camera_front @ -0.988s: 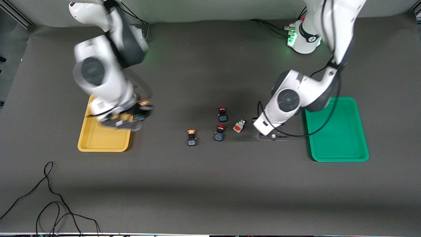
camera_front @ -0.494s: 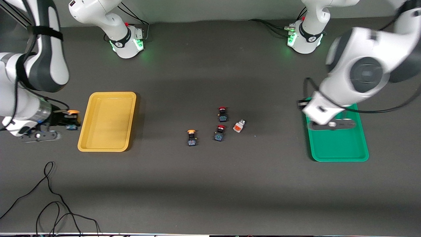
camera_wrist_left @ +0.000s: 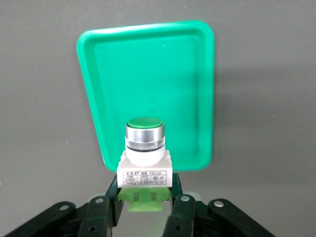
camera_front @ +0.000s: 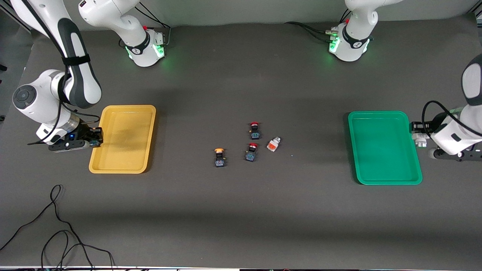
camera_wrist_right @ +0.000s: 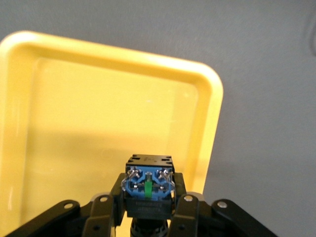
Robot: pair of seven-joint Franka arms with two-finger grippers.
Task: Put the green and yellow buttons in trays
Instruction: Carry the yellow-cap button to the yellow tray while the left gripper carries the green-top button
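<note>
My right gripper (camera_front: pixel 94 140) is shut on a black-blue bodied button (camera_wrist_right: pixel 149 190) and holds it at the yellow tray's (camera_front: pixel 113 165) rim, at the right arm's end. The cap is hidden; the tray (camera_wrist_right: pixel 98 113) fills about half the right wrist view. My left gripper (camera_front: pixel 417 136) is shut on a white-bodied, green-capped button (camera_wrist_left: pixel 144 148), just outside the green tray's (camera_front: pixel 388 177) rim at the left arm's end. That tray (camera_wrist_left: pixel 148 74) shows empty in the left wrist view. A yellow-orange capped button (camera_front: pixel 220 157) and a white-grey button with an orange-red face (camera_front: pixel 273 144) lie mid-table.
Two red-capped black-blue switches (camera_front: pixel 255 130) (camera_front: pixel 251 152) stand between the loose buttons. A black cable (camera_front: pixel 56 226) loops on the table near the front camera at the right arm's end. Both arm bases stand along the table's edge farthest from that camera.
The right gripper moved with its button from over the yellow tray down to its rim. The left gripper moved with its button from mid-table over the green tray to just outside its rim.
</note>
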